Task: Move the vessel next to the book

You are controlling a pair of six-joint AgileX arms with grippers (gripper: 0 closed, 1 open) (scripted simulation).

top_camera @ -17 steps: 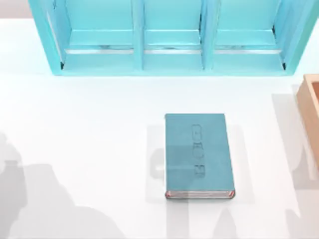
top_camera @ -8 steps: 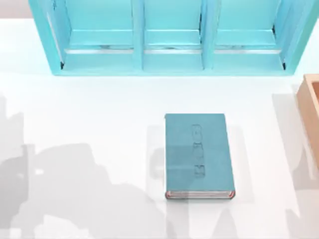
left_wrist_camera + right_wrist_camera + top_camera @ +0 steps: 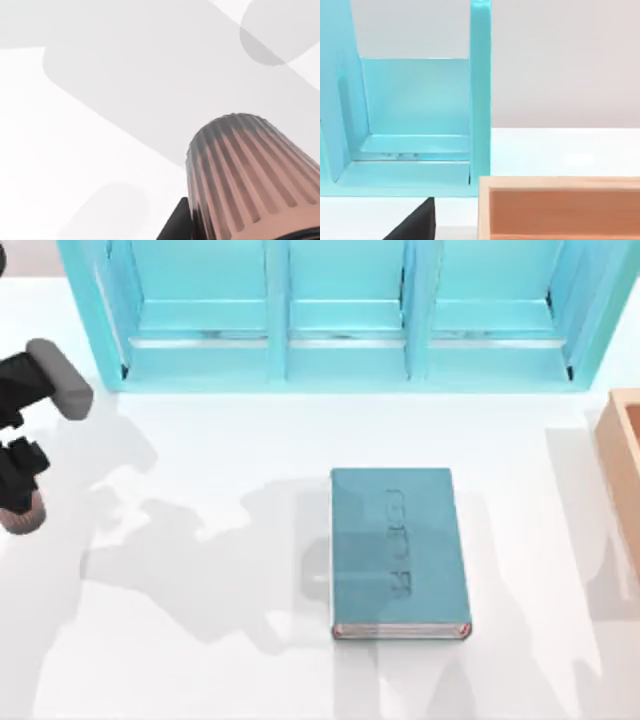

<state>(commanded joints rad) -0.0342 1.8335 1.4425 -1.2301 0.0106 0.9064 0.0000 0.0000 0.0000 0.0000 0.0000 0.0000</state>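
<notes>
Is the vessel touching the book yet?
Apart. The top view shows the vessel at the table's far left edge under the left claw, with a wide stretch of bare white table between it and the book.

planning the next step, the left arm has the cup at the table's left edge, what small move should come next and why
Probably carry the vessel rightward toward the book. In the top view the left gripper sits at the table's far left with the cup under it, and the left wrist view shows its ribbed wall close against the gripper. A wide stretch of bare white table separates it from the book, which lies flat near the middle.
</notes>
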